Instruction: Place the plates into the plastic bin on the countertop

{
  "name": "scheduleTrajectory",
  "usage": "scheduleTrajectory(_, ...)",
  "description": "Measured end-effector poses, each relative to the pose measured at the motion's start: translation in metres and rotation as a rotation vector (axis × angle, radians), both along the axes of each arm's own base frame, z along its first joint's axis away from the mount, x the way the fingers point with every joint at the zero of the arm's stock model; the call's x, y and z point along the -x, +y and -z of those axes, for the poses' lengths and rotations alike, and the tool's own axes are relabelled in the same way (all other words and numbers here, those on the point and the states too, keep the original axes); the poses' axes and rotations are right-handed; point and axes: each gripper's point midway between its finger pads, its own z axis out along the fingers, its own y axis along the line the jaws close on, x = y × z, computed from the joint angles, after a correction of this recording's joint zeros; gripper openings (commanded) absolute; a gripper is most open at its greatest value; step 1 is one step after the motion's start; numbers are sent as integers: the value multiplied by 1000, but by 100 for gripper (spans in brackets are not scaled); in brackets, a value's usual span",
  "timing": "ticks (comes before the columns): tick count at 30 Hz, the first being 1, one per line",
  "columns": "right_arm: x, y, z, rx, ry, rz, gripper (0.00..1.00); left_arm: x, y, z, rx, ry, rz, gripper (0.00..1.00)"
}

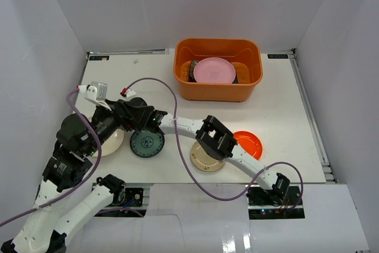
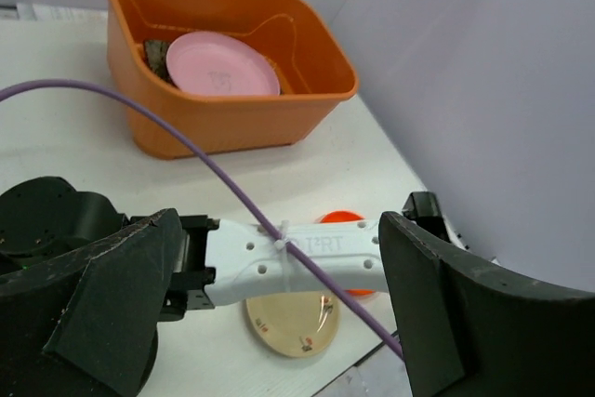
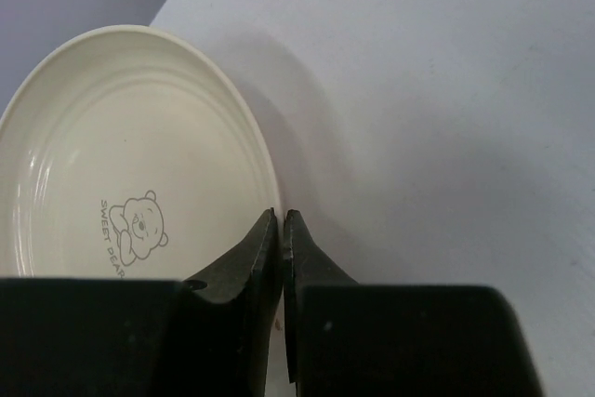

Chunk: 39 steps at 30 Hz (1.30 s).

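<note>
While the left gripper (image 2: 279,230) hangs spread wide, the right gripper (image 3: 281,220) pinches the rim of the round white bear-printed plate (image 3: 121,155) at its 4 o'clock.

pink plate (image 2: 223,64) in orange bin (image 2: 232,127), cream plate (image 2: 293,323) outside

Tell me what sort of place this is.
Likely a robot test cell, not a home kitchen: bare white walls boxing in a white table, robot arms mounted at its edge.
</note>
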Motion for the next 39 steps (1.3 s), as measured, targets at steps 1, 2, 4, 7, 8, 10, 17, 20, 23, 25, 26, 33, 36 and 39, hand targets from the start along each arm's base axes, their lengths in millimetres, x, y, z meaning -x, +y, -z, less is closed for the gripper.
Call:
scheduleTrajectory(1,-5,-1,-5,-13,2,11,8,-1,-2,-10,13,-15,4,98)
scheduleTrajectory(2,-11,-3,-11,-23,0,24,8,-2,-3,-20,24,-30,8,98)
scheduleTrajectory(4,-24,-15,-28,-39,-12,59,8,-4,-5,-32,39,-53,10,98)
scheduleTrajectory(7,-45,-54,-68,-41,-38,118,8,-7,-3,-38,42,-66,-5,95)
scheduleTrajectory(8,-55,-73,-91,-54,-58,147,8,-9,-1,-39,40,-69,-21,95)
scheduleTrajectory(10,-80,-110,-139,-97,-103,211,8,-14,3,-40,37,-73,-56,94)
scheduleTrajectory(17,-182,-299,-282,-228,-323,537,8,-41,19,-17,22,-13,-219,92)
scheduleTrajectory(20,-205,-376,-277,-165,-352,668,8,-64,14,31,-38,121,-268,91)
scheduleTrajectory(23,-223,-428,-245,-59,-317,745,8,-82,9,98,-130,309,-323,91)
scheduleTrajectory(25,-233,-456,-217,18,-271,778,8,-84,11,148,-198,444,-362,92)
scheduleTrajectory(26,-238,-468,-202,52,-245,794,8,-81,14,167,-220,496,-381,92)
scheduleTrajectory(33,-245,-509,-132,197,-117,827,12,-64,39,223,-238,675,-539,93)
scheduleTrajectory(36,-246,-513,-123,213,-105,824,24,-55,52,250,-230,760,-609,93)
scheduleTrajectory(39,-248,-514,-115,226,-95,822,35,-41,71,278,-207,852,-692,93)
